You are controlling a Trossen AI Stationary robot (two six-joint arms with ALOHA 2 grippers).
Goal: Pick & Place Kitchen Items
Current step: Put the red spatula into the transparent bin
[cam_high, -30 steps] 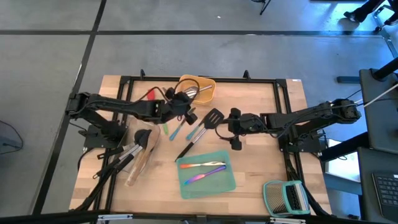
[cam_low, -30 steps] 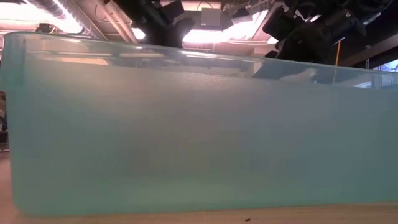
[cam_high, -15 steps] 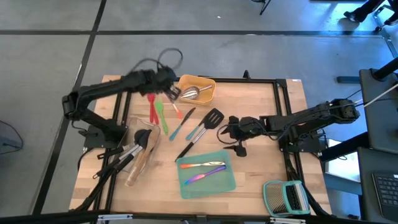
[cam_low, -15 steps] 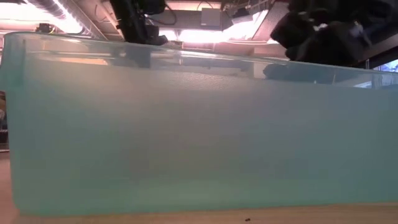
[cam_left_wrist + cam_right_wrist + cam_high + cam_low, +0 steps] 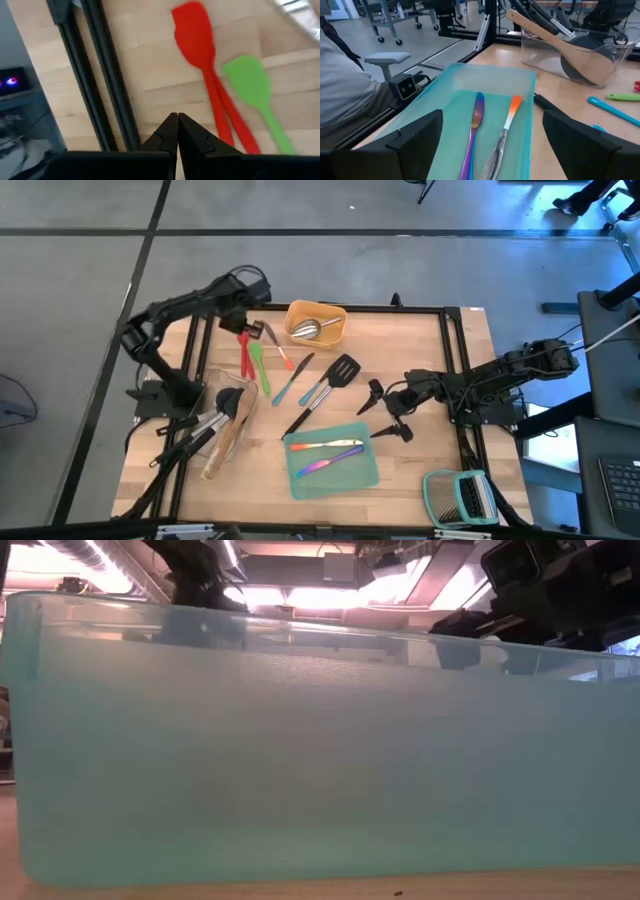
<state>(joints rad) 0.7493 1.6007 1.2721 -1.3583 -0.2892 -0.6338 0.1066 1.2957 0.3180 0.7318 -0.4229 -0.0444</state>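
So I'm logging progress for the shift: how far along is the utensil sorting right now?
Partly done. An iridescent knife and an orange-handled one lie in the teal tray, a steel scoop sits in the yellow tray, and a wooden spoon rests in the clear tray. Nothing is in hand: the left hand is shut and empty, the right hand open. Left on the table: red spatula, green spatula, blue-handled tool, black turner.

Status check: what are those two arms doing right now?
Left end effector shut, empty, above red spatula. Right end effector open, empty, beside teal tray. Nothing in the way.
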